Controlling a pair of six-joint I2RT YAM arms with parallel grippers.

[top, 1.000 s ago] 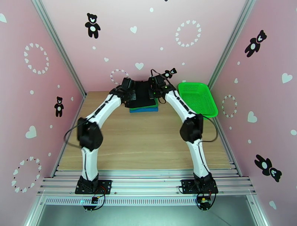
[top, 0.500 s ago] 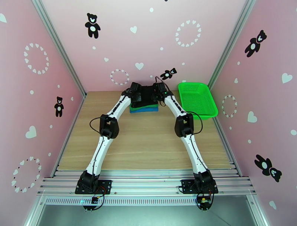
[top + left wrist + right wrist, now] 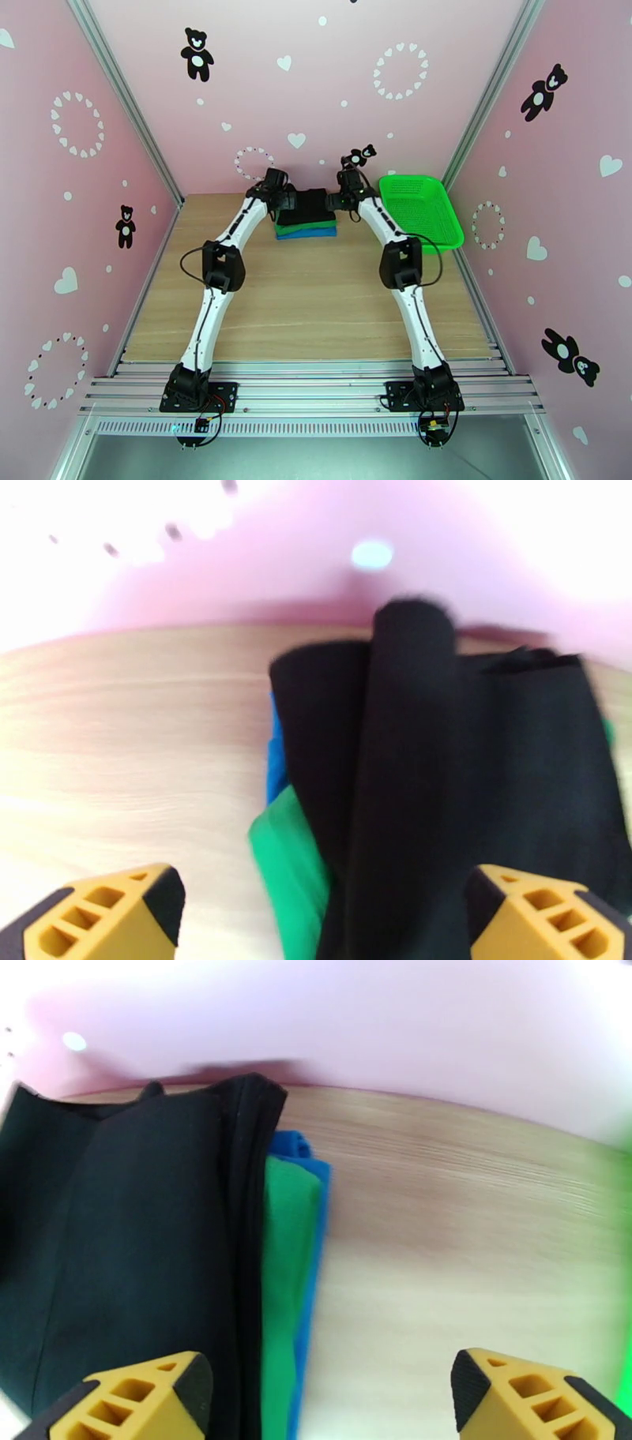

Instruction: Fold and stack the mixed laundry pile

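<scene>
Two robot arms reach to the far end of a wooden table [image 3: 316, 300], one on each side of a small stack of folded clothes. The left pincer [image 3: 320, 918] is released, its yellow fingers spread wide and gripping nothing. Just ahead of it, from its middle across to its right finger, lies the stack. A black garment [image 3: 442, 780] is on top, a green garment [image 3: 288, 859] is under it, and a blue T-shirt [image 3: 274, 756] is at the bottom with its edge peeking out. The right pincer [image 3: 332, 1398] is also released, wide and empty. The stack lies ahead of its left finger, and bare wood lies ahead of its right finger. A green plastic basket [image 3: 419, 209] sits on the table near this pincer's outer side, apart from the clothes.
</scene>
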